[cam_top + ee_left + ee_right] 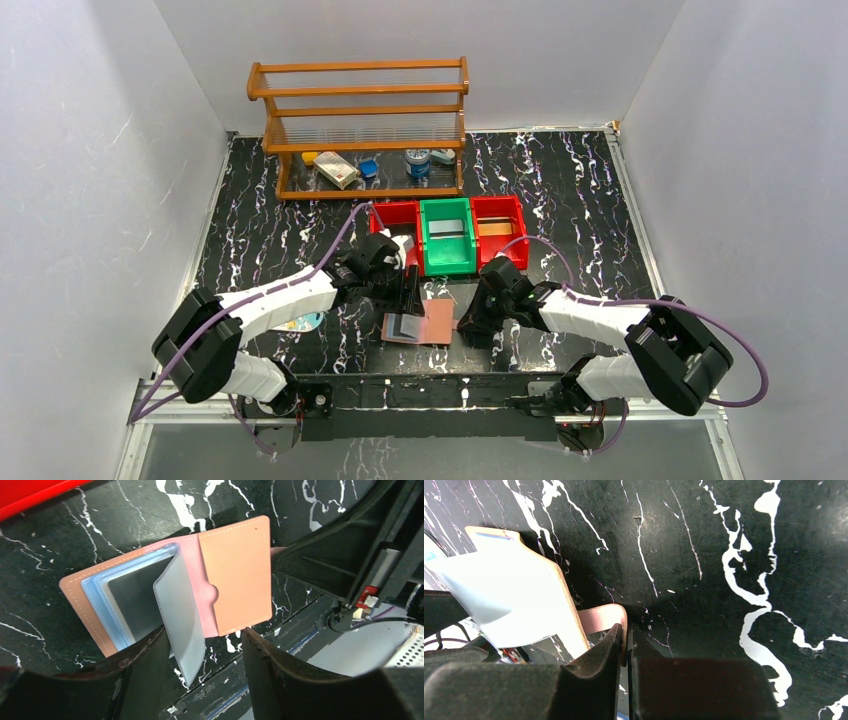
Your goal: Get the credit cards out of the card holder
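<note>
Left gripper (202,645) fingers (145,672) fill the foreground of the left wrist view, spread apart, straddling a grey clear pocket flap (180,615) that stands up from the card holder (235,575); not clamped on it. Card holder lies open and flat on the black marbled table (560,180), near the front edge, between both arms, just in front of the green bin (446,268). Right gripper (626,635) closed, pinching the holder's pink snap tab (601,619). Red bins (398,212) flank the green one; wooden rack (360,120) behind.
</note>
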`<state>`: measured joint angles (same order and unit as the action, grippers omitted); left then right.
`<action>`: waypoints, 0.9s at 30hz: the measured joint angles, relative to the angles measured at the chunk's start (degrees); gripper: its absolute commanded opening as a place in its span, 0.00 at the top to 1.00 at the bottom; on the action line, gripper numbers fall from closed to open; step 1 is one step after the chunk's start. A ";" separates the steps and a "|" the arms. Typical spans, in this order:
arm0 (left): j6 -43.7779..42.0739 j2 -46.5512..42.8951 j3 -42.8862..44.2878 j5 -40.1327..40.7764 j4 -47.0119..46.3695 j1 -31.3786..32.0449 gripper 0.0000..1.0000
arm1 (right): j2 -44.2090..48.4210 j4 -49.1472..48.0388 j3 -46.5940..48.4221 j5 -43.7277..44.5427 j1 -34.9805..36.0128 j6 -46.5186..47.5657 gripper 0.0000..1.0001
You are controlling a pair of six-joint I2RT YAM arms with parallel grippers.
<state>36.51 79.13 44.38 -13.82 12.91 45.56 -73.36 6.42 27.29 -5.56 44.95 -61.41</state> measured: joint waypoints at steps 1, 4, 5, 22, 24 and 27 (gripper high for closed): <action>-0.22 0.00 0.17 -0.63 0.02 0.00 0.52 | -0.11 -0.15 0.00 -0.07 0.00 -0.02 0.86; -1.09 0.00 0.98 -3.04 -0.07 0.02 0.58 | -0.22 -0.39 0.00 -0.20 0.00 -0.11 0.86; -1.33 0.07 1.33 -3.78 -0.09 0.04 0.60 | -0.24 -0.44 0.00 -0.22 0.00 -0.15 0.86; -2.43 10.99 4.37 -9.99 -5.44 4.50 0.59 | 3.26 1.88 0.07 1.27 0.00 -0.66 0.71; -2.40 11.32 4.35 -9.97 -5.64 4.52 0.59 | 4.76 3.15 0.42 1.79 0.00 -0.79 0.70; -2.38 11.32 4.22 -9.73 -6.01 4.63 0.59 | 7.10 4.76 1.55 2.86 0.00 -1.01 0.70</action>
<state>34.13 90.45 48.60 -23.55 6.90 50.19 -66.26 11.18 28.84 -2.70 44.95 -62.41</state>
